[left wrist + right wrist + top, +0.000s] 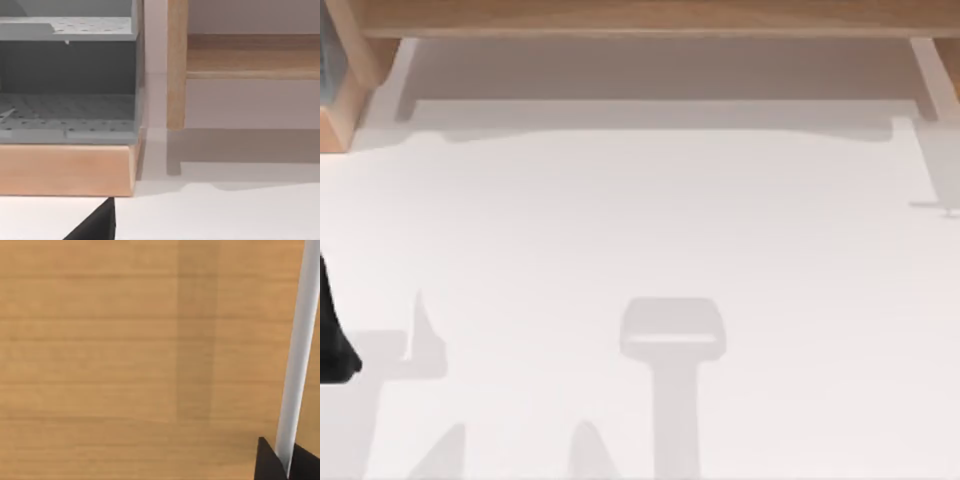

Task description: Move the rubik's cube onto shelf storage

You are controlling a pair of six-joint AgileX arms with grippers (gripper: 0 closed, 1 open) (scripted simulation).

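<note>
The rubik's cube is out of view. The shelf storage [640,18] is a light-brown wooden unit running along the far edge of the white table, with upright side supports [176,65] and a flat board [252,60]. A dark part of my left arm [332,335] sits at the table's left edge, and its gripper [97,225] shows as a black corner facing the shelf's left end. My right gripper [286,464] is close over a wooden surface [125,355], beside a thin white strip [300,340].
A grey perforated rack [67,75] on a wooden base [65,170] stands at the far left, beside the shelf's left support. Grey shadows [672,335] of the arms lie on the white table [640,220] near its front edge.
</note>
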